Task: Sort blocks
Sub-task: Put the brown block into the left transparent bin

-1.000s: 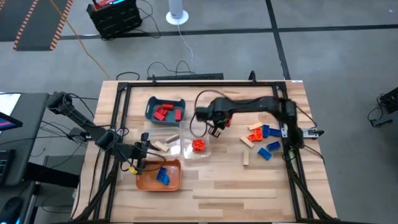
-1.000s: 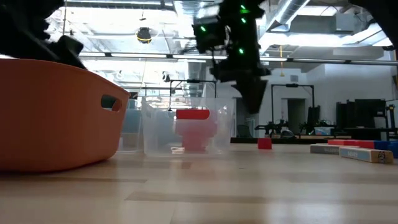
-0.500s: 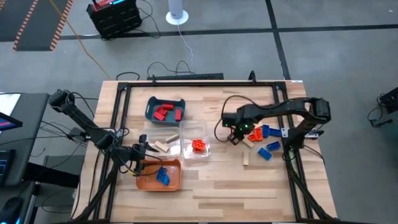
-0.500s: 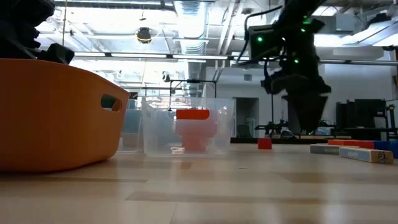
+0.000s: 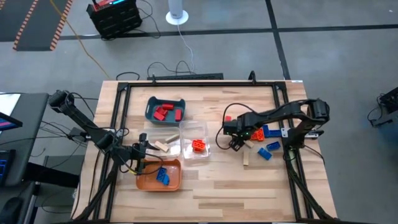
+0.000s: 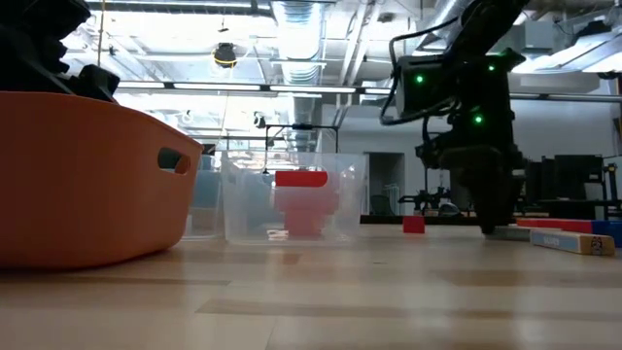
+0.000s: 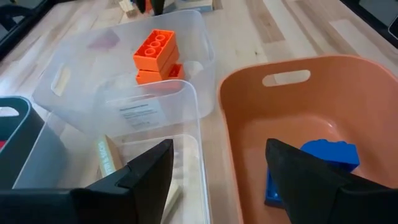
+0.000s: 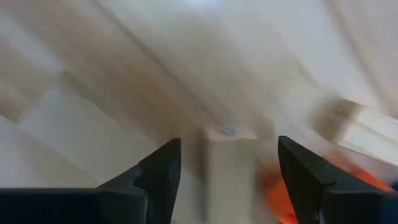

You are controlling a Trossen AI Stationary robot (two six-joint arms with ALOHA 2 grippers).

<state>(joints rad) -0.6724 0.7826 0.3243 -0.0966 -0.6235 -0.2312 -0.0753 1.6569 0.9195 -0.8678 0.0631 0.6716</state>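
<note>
The right gripper [image 5: 236, 142] is low over the surface [image 5: 211, 180] at the edge of the loose blocks [image 5: 264, 138], fingers spread; a pale tan block [image 8: 231, 163], blurred, seems to lie between them; the left gripper [image 5: 144, 151] hovers spread between the clear tray [image 7: 118, 68] and the orange tray [image 7: 323, 106], holding nothing.

You're working on a light wooden table [image 5: 211, 180] with a black frame around it, sitting on a grey concrete floor [image 5: 336, 56] marked with dark seam lines. Off the table's far-left corner there's a black equipment box [image 5: 114, 17], and a white round stand [image 5: 177, 15] with cables trailing toward the far edge. Striped hazard tape [image 5: 37, 25] runs farther left. Looking level across, you get bright ceiling lights [image 6: 292, 15], ducts and dark racks [image 6: 564, 180] behind.
</note>
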